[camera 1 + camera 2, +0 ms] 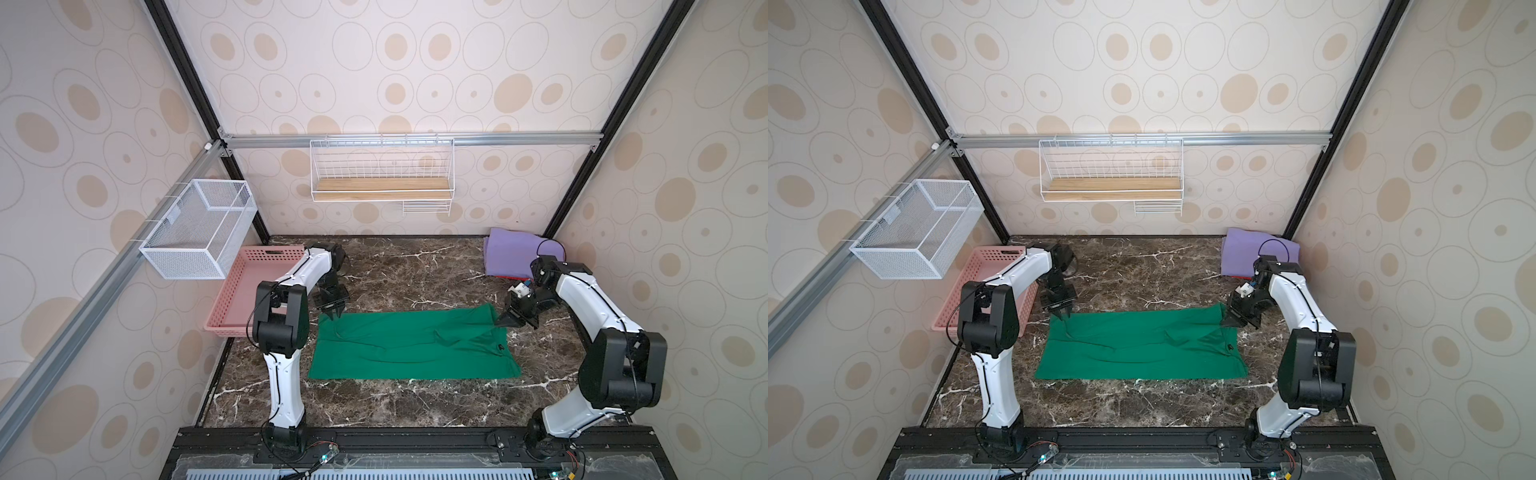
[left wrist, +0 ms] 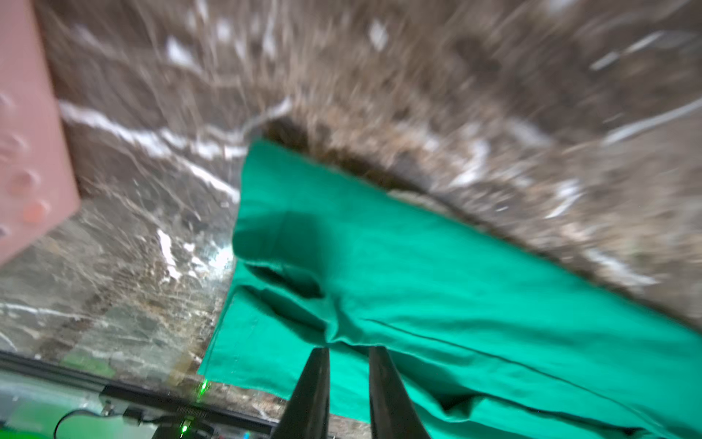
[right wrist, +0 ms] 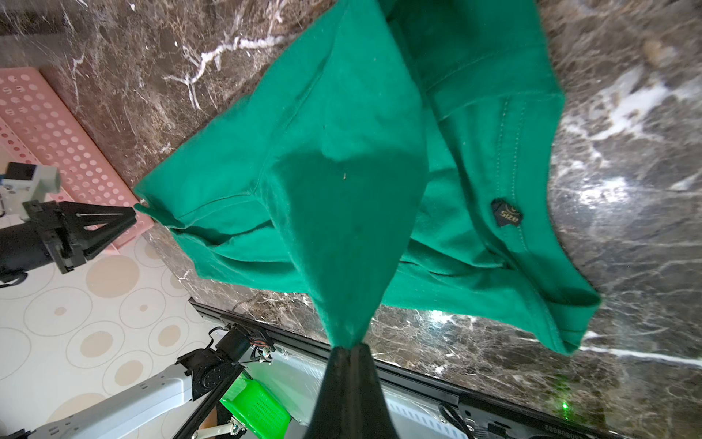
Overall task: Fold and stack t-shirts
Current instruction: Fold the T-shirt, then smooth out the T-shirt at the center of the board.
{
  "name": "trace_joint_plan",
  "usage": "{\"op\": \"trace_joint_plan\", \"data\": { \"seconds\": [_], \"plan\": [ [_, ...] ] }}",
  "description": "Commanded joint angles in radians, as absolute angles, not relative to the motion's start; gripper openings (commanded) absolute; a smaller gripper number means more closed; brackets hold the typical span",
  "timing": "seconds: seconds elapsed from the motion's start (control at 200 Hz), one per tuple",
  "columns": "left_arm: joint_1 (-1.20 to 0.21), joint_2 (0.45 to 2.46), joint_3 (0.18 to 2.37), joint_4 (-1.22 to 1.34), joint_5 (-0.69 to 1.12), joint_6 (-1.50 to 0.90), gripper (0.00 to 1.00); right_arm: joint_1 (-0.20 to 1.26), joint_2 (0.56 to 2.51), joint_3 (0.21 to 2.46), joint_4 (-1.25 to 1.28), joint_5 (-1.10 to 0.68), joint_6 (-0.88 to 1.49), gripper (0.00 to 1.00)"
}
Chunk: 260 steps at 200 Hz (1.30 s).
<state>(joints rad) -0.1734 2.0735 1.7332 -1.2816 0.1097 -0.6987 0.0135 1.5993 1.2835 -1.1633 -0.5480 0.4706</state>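
Green t-shirt (image 1: 411, 349), folded lengthwise into a long band, flat on the marble tabletop (image 1: 415, 266), far right corner raised in a taut peak, lavender t-shirt (image 1: 515, 253) folded at the far right, stacked on a red t-shirt (image 1: 512, 277), edge only visible.

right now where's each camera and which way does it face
Top views: high over the near edge, looking down across the marble table; left arm, right arm whole, green t-shirt between.
Left wrist: on the left arm, looking along the left hand at the shirt's edge; fingertips apart.
Right wrist: on the right arm, looking past the right hand, shut on a shirt corner.
Shared: both wrist views catch shirt and pink basket.
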Motion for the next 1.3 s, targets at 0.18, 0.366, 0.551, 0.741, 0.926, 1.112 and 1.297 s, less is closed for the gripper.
{"op": "trace_joint_plan", "data": {
  "seconds": [0.18, 0.366, 0.551, 0.741, 0.926, 1.112, 1.297],
  "plan": [
    [-0.184, 2.102, 1.782, -1.27, 0.112, -0.679, 0.23, 0.009, 1.614, 1.294, -1.183, -0.56, 0.463, 0.0],
    [-0.184, 2.08, 1.663, -1.231, 0.112, -0.656, 0.23, 0.011, 1.617, 1.296, -1.18, -0.562, 0.464, 0.0],
    [-0.185, 2.073, 1.6, -1.2, 0.122, -0.65, 0.22, 0.011, 1.615, 1.288, -1.174, -0.568, 0.467, 0.0],
    [-0.184, 1.995, 1.545, -1.245, 0.104, -0.64, 0.22, 0.011, 1.611, 1.282, -1.175, -0.563, 0.466, 0.0],
    [-0.184, 1.899, 1.429, -1.27, 0.11, -0.641, 0.22, 0.012, 1.624, 1.29, -1.171, -0.573, 0.469, 0.0],
    [-0.185, 1.886, 1.451, -1.268, 0.091, -0.659, 0.22, 0.019, 1.63, 1.284, -1.167, -0.578, 0.471, 0.0],
    [-0.205, 1.957, 1.54, -1.276, 0.129, -0.672, 0.22, 0.02, 1.628, 1.248, -1.158, -0.565, 0.458, 0.0]
  ]
}}
